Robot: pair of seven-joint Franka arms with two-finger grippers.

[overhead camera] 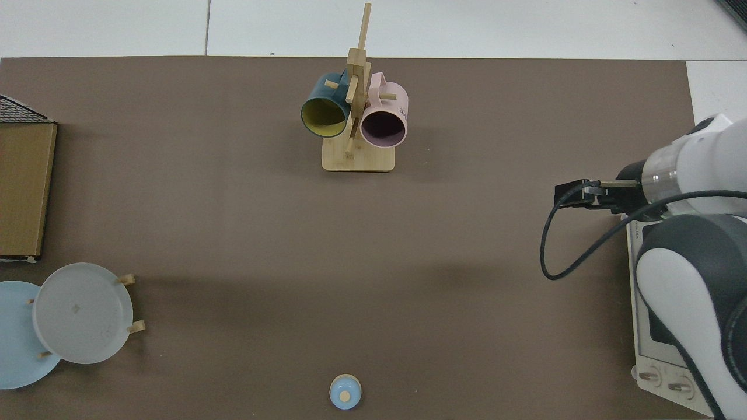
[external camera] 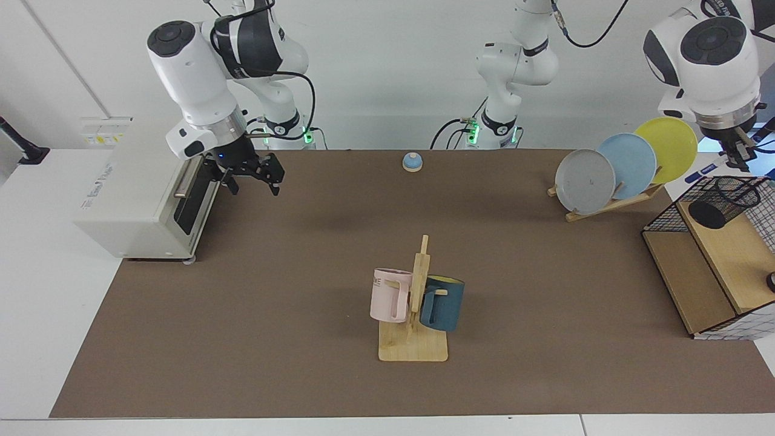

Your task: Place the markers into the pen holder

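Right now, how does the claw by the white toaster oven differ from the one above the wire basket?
The right gripper is open and empty; the left gripper is shut on the white, blue-capped marker. The right hangs beside the white toaster oven; the left is near the black mesh pen holder. Both are black two-finger grippers.

My left gripper (external camera: 740, 158) hangs at the table's far edge, above and just behind the pen holder (external camera: 725, 200), gripping the marker (external camera: 702, 171), whose blue cap points toward the plates (external camera: 629, 165). My right gripper (external camera: 251, 177) hovers beside the toaster oven (external camera: 142, 188), fingers spread apart, holding nothing.
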